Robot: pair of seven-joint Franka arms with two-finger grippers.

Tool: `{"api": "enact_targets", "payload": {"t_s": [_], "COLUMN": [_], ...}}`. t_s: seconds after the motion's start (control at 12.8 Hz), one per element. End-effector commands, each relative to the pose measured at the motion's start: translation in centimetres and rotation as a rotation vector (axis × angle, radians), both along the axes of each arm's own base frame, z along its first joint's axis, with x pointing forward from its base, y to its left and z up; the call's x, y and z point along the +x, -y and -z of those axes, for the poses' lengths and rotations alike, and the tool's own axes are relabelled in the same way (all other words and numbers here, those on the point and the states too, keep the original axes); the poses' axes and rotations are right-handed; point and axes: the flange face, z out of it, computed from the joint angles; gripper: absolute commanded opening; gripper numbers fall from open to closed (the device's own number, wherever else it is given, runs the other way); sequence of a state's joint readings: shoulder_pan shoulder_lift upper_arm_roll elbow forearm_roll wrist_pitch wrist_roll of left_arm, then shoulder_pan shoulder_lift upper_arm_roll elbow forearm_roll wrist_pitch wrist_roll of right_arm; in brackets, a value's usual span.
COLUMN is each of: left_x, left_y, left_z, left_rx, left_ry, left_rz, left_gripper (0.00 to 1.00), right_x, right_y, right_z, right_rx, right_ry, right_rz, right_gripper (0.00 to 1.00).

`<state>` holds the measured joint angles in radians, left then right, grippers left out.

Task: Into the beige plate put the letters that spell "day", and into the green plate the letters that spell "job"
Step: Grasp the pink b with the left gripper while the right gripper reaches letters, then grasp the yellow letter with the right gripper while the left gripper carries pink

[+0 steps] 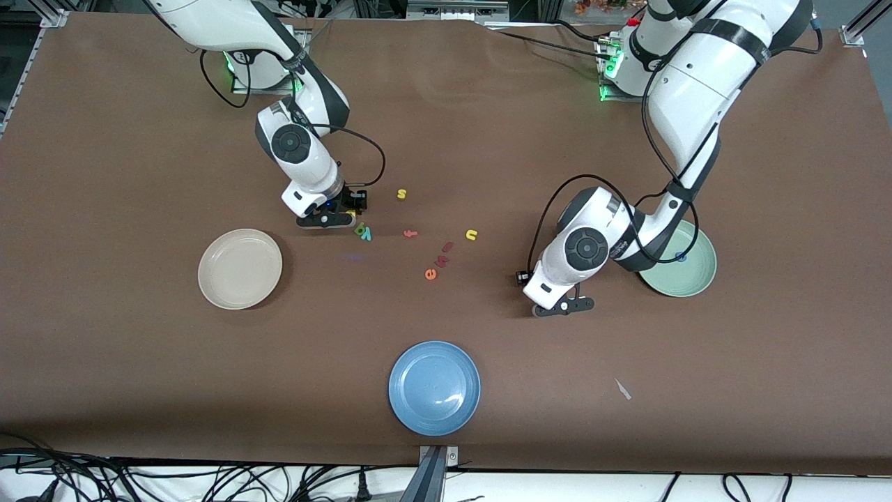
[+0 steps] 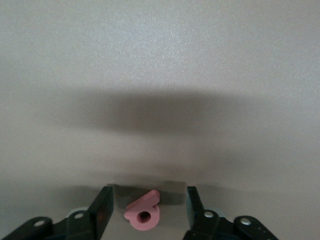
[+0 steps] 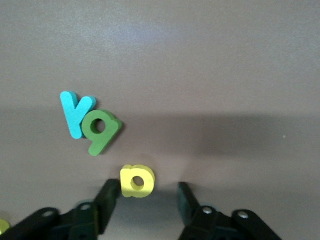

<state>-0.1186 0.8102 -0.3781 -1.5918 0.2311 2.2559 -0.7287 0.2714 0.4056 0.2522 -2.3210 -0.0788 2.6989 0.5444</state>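
Observation:
My left gripper (image 1: pixel 561 307) is down at the table near the green plate (image 1: pixel 700 275). It stands open around the salmon "b" (image 2: pixel 144 214), with a gap on each side. A blue "o" (image 1: pixel 681 257) lies in the green plate, which the left arm partly covers. My right gripper (image 1: pixel 336 220) is low and open around the yellow "a" (image 3: pixel 136 181); the "a" lies close to one finger (image 3: pixel 109 197). The green "d" (image 3: pixel 101 129) and teal "y" (image 3: pixel 74 113) touch each other just past it. The beige plate (image 1: pixel 240 268) holds nothing. I see no "j".
A blue plate (image 1: pixel 434 387) sits nearest the front camera. Loose letters lie mid-table: a yellow "s" (image 1: pixel 402 194), a yellow "u" (image 1: pixel 472 235), a reddish "f" (image 1: pixel 410 233), an orange "e" (image 1: pixel 431 274) and two small reddish pieces (image 1: pixel 444 254).

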Motion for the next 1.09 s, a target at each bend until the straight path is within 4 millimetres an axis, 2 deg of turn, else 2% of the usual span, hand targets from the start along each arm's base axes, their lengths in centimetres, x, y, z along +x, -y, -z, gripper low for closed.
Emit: {"api": "enact_targets", "payload": {"t_s": [0.0, 0.08, 0.16, 0.31, 0.39, 0.63, 0.78, 1.02], "left_x": [0.0, -0.1, -0.1, -0.1, 0.0, 0.0, 0.0, 0.0], "left_y": [-0.2, -0.2, -0.3, -0.3, -0.4, -0.3, -0.3, -0.3], "left_z": [-0.1, 0.0, 0.0, 0.0, -0.1, -0.1, -0.1, -0.1], "left_rx": [0.022, 0.023, 0.023, 0.023, 0.023, 0.022, 0.022, 0.023], "left_ry": [0.004, 0.003, 0.003, 0.003, 0.004, 0.004, 0.004, 0.003], "left_rz": [0.032, 0.034, 0.032, 0.031, 0.029, 0.028, 0.028, 0.018], "left_gripper": [0.45, 0.4, 0.3, 0.2, 0.17, 0.16, 0.15, 0.01], "right_x": [0.0, 0.1, 0.4, 0.4, 0.4, 0.7, 2.0, 5.4], "right_y": [0.0, 0.1, 0.5, 0.6, 0.6, 0.7, 2.4, 7.8], "right_z": [0.7, 0.6, 0.6, 0.7, 0.7, 0.0, -1.8, -6.4], "right_rx": [0.004, -0.001, -0.007, -0.008, -0.009, -0.009, -0.024, -0.086], "right_ry": [0.013, 0.018, 0.023, 0.022, 0.02, 0.031, 0.056, 0.043], "right_rz": [0.001, -0.008, -0.007, -0.006, -0.006, -0.012, -0.043, -0.123], "right_gripper": [0.45, 0.43, 0.41, 0.38, 0.32, 0.28, 0.28, 0.28]}}
